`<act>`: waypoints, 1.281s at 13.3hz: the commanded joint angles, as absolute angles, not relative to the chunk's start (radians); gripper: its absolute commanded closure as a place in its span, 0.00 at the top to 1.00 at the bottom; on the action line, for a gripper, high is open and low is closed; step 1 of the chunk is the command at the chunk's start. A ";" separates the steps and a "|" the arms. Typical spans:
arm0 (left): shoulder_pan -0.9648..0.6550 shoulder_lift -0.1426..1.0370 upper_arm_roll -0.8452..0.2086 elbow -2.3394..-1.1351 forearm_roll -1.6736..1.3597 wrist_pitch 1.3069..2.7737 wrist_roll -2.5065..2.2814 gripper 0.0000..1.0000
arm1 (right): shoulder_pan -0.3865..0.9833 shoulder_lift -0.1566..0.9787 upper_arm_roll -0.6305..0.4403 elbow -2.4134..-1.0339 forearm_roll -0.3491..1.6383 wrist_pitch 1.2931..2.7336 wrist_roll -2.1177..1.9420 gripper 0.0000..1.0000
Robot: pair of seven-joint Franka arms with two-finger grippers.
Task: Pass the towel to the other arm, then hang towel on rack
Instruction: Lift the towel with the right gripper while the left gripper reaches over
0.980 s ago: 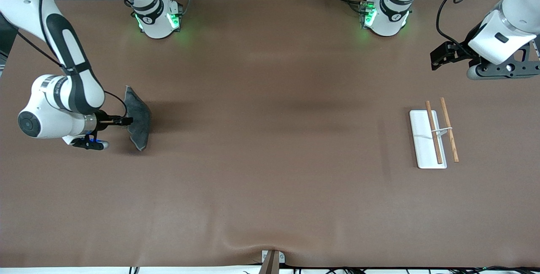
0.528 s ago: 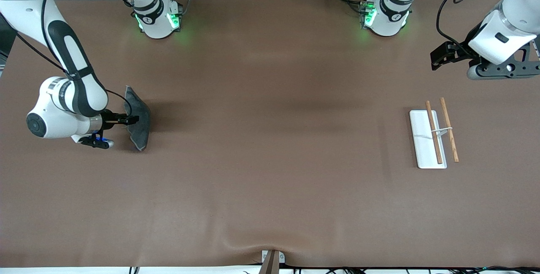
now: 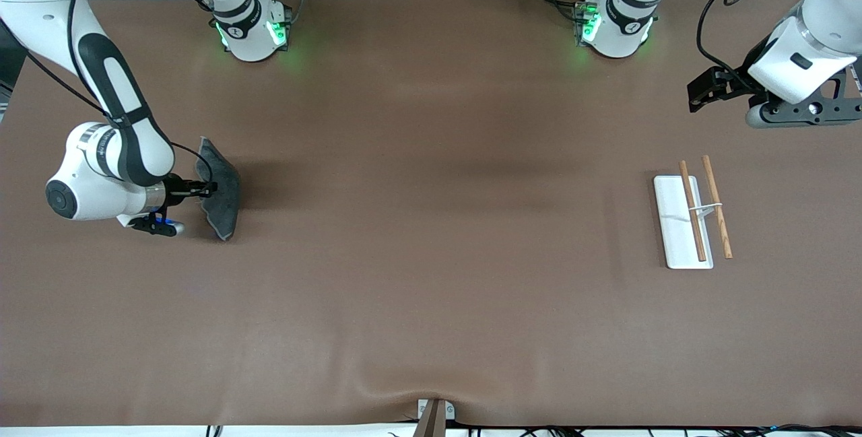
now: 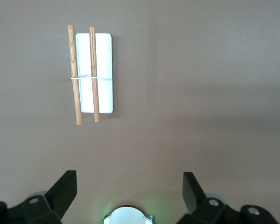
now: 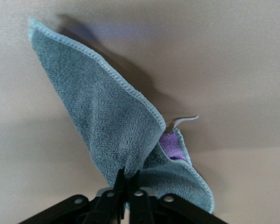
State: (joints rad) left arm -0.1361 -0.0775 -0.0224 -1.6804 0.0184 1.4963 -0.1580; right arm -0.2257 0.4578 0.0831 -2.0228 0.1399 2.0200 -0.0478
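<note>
My right gripper (image 3: 209,188) is shut on the dark grey towel (image 3: 221,196) at the right arm's end of the table. The towel still rests folded on the table. In the right wrist view the towel (image 5: 116,126) is pinched between my fingertips and shows a patch of purple underside. The rack (image 3: 681,221), a white base with two brown rods joined by a wire, stands upright at the left arm's end. My left gripper (image 3: 704,95) is open and empty, up in the air, and the rack (image 4: 101,70) shows in its wrist view.
The brown table (image 3: 431,255) stretches between towel and rack. The two arm bases (image 3: 252,29) stand along the table's edge farthest from the front camera. A small bracket (image 3: 434,413) sits at the nearest edge.
My right arm has shifted a little toward the left arm's end and its gripper has closed on the towel. The left arm has not moved.
</note>
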 commanded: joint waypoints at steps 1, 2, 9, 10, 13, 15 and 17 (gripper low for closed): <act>-0.132 -0.098 -0.028 -1.698 0.038 1.505 -0.156 1.00 | -0.210 0.442 0.094 -1.968 0.161 1.930 -0.043 0.00; -0.132 -0.098 -0.028 -1.697 0.038 1.506 -0.158 1.00 | -0.209 0.439 0.094 -1.929 0.163 1.869 -0.020 0.00; -0.132 -0.098 -0.028 -1.700 0.038 1.509 -0.158 1.00 | -0.134 0.402 0.094 -1.738 0.163 1.592 0.144 0.00; -0.132 -0.097 -0.028 -1.700 0.038 1.509 -0.160 1.00 | -0.109 0.391 0.094 -1.723 0.164 1.566 0.194 0.00; -0.132 -0.089 -0.028 -1.701 0.038 1.511 -0.161 1.00 | -0.048 0.383 0.095 -1.658 0.221 1.467 0.348 0.00; -0.133 -0.087 -0.028 -1.718 0.038 1.529 -0.163 1.00 | -0.028 0.379 0.098 -1.620 0.279 1.418 0.460 0.00; -0.141 -0.071 -0.029 -1.727 0.026 1.566 -0.172 1.00 | 0.026 0.368 0.100 -1.598 0.336 1.405 0.596 0.00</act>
